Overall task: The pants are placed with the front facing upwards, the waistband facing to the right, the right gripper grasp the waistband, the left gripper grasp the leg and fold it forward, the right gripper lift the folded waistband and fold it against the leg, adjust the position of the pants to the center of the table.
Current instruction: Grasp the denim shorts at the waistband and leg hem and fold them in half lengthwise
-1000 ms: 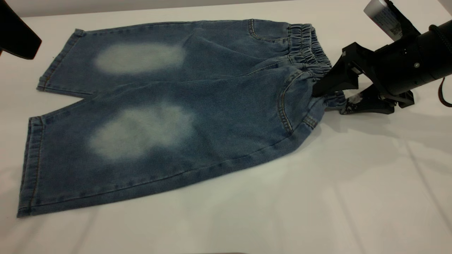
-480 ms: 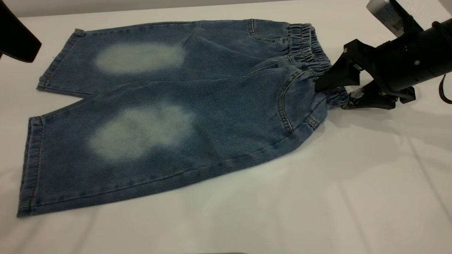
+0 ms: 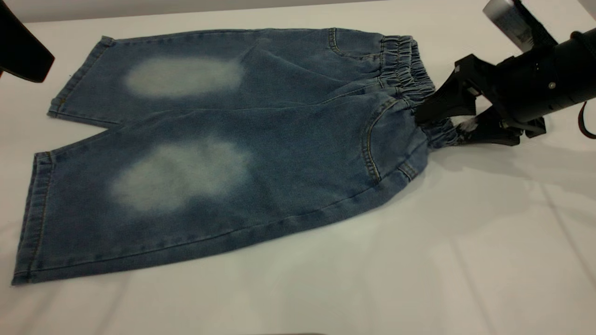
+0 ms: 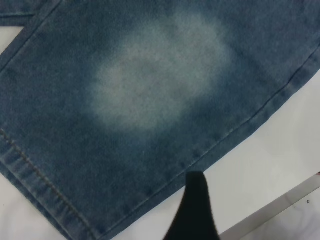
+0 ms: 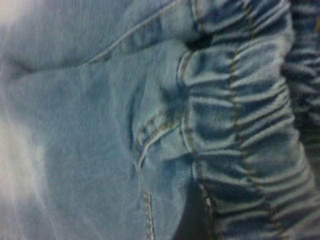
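Since a second ago the near leg's hem has slid toward the left edge of the exterior view and the waistband (image 3: 409,70) has bunched a little tighter at the right, as though the cloth were drawn along by the right gripper (image 3: 442,122). Nearest the camera is bare white table (image 3: 419,260), wide and open along the whole front and right. On it the pants (image 3: 223,153) lie front up, waistband to the right, near leg fanning toward the lower left, far leg behind it with its pale knee patch. The right gripper sits at the near end of the waistband, its two black jaws standing open around the gathered denim, which puckers between them. Behind it the thick black wrist carries a white label whose print is too small to read. The left gripper (image 3: 21,49) hangs at the far left corner, apart from the cloth; I cannot tell how its fingers stand.
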